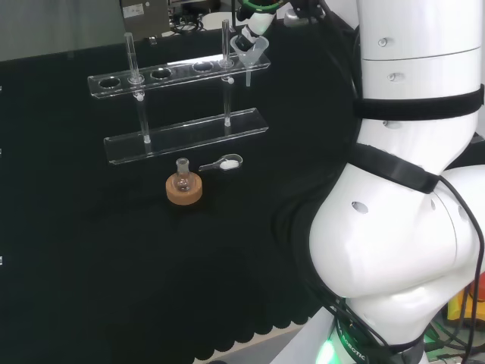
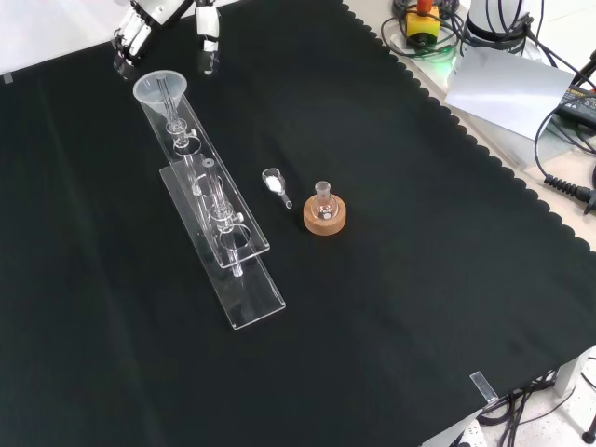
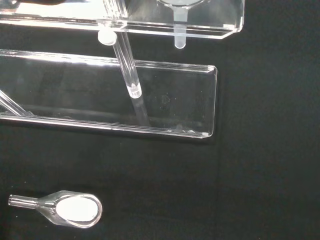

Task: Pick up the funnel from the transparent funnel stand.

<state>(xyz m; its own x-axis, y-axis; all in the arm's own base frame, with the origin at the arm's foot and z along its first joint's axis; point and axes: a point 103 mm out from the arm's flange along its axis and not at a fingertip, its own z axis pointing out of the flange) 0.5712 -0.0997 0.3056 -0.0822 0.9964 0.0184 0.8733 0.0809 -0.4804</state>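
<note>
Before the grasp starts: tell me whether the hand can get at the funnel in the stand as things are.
Probably yes. The hand hovers just beyond the funnel, which sits in the end hole of the clear stand. Nothing lies between them, and the funnel's rim is exposed from above. The flask and scoop stand well aside.

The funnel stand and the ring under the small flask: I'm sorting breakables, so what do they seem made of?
The funnel stand looks like clear acrylic or similar plastic: see-through flat plates with glossy, bright edges. The ring under the flask looks like cork: matte tan with a grainy surface.
</note>
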